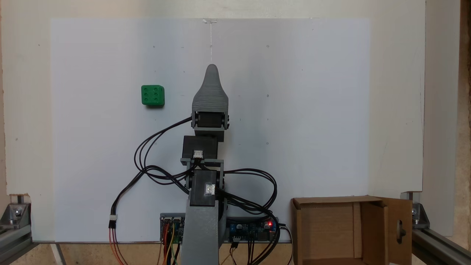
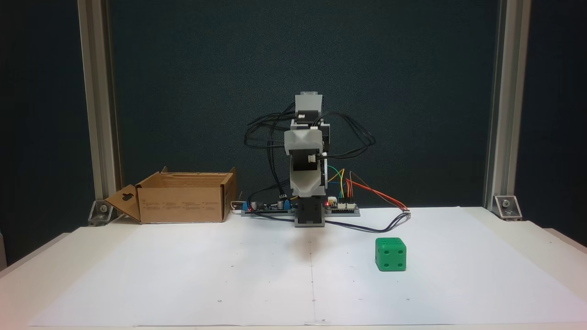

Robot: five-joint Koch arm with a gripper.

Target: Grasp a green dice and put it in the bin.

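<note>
The green dice (image 1: 152,95) (image 2: 390,254) rests alone on the white sheet, well apart from the arm. The arm is folded over its base at the middle of the table. My gripper (image 1: 212,70) (image 2: 306,190) points out over the sheet with nothing in it. The jaws are slightly open. The bin (image 1: 373,228) (image 2: 183,204), a brown cardboard box with its flaps up, stands beside the arm's base. It sits at the bottom right of a fixed view and at the left of the other. One flap has a handle hole.
A controller board (image 1: 254,228) (image 2: 341,206) with loose black and coloured cables (image 1: 147,173) lies at the arm's base. Aluminium frame posts (image 2: 96,105) (image 2: 502,105) stand at the table's back corners, with brackets (image 1: 14,217) at their feet. The white sheet (image 2: 183,284) covers most of the table.
</note>
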